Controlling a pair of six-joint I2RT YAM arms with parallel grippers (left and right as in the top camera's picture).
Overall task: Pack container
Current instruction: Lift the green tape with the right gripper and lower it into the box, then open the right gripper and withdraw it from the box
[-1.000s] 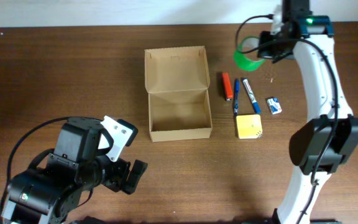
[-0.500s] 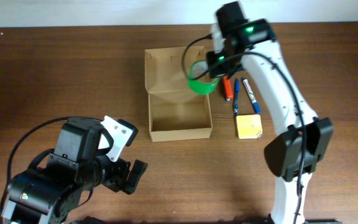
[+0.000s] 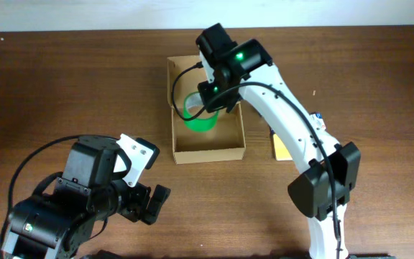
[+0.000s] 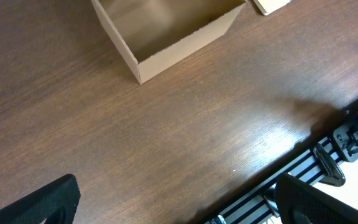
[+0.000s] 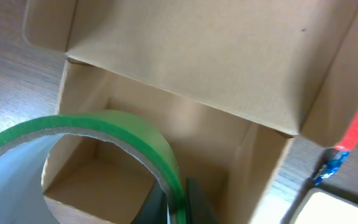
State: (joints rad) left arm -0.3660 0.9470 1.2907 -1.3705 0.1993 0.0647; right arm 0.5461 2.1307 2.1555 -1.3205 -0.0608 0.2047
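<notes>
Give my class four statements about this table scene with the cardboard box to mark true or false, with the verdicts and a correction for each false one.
1. The right fingers hold the green tape roll over the open container. True.
2. The container's lid is shut. False: it is folded back at the far side.
3. The left fingers grip the container. False: they are open, apart from it, over the table.
4. A yellow pad lies beside the container, partly hidden by the right arm. True.
</notes>
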